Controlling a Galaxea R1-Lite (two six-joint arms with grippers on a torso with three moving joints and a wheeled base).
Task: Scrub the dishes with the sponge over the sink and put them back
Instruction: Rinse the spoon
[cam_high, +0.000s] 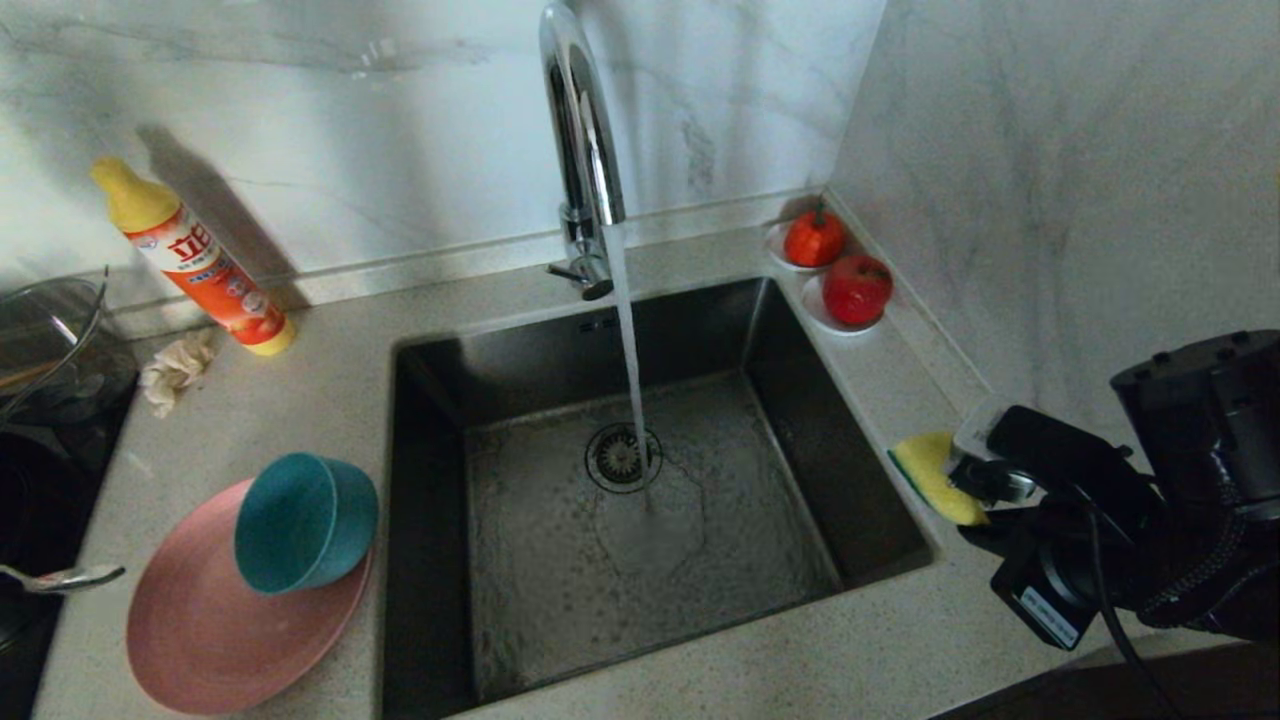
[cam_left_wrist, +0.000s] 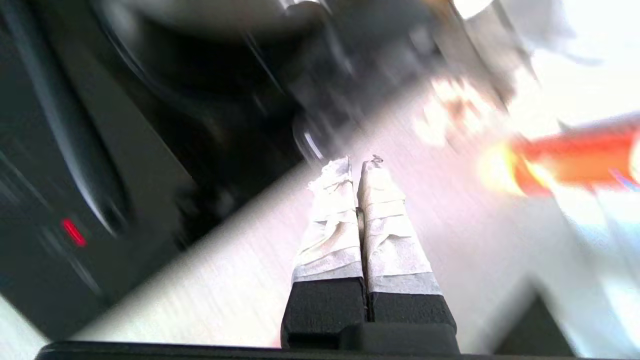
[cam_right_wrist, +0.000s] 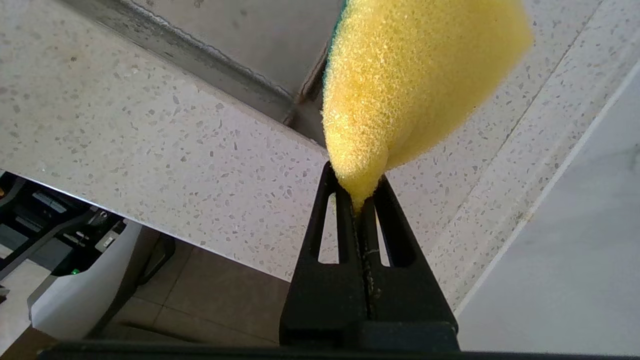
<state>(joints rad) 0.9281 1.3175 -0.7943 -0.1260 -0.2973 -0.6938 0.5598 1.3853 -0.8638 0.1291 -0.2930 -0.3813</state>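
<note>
On speckled counter | pink plate, steel sink | marble walls

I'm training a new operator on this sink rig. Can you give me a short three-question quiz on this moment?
1. True or false: the tap is running.
2. What does the right pincer hold? A) rag B) sponge C) spoon
3. What does the bowl rest on?

Key: 1 true, water falls into the sink. 2 B. 3 The plate.

dim head view, bottle casts a shadow; left wrist view heavily blurred, perhaps overexposed.
</note>
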